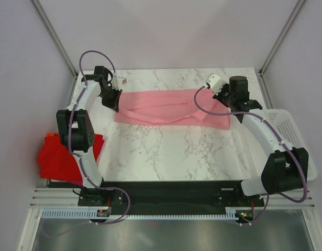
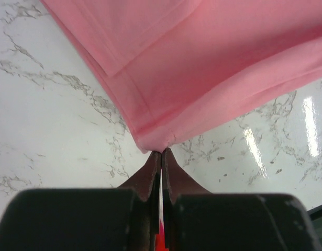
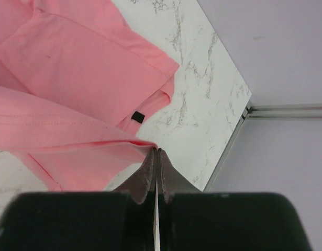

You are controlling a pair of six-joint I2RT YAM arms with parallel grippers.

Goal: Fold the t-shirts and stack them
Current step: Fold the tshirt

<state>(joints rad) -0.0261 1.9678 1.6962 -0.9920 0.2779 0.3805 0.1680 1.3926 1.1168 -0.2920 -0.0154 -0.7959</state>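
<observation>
The light pink t-shirt [image 1: 171, 107] lies stretched across the far middle of the marble table, partly folded lengthwise. My left gripper [image 1: 114, 102] is shut on its left edge; the left wrist view shows the pink cloth [image 2: 202, 73] pinched at the tips of my left gripper [image 2: 161, 152]. My right gripper [image 1: 227, 104] is shut on the shirt's right edge; the right wrist view shows a pink fold [image 3: 71, 130] caught at the tips of my right gripper [image 3: 156, 150], with a small black tag [image 3: 137, 116] beside it. A folded red t-shirt [image 1: 58, 157] with an orange one [image 1: 52, 135] under it lies at the left.
A white perforated basket [image 1: 286, 130] stands at the table's right edge, under my right arm. Grey walls and metal frame posts [image 1: 53, 36] close the back and sides. The table's far right corner [image 3: 244, 104] shows in the right wrist view.
</observation>
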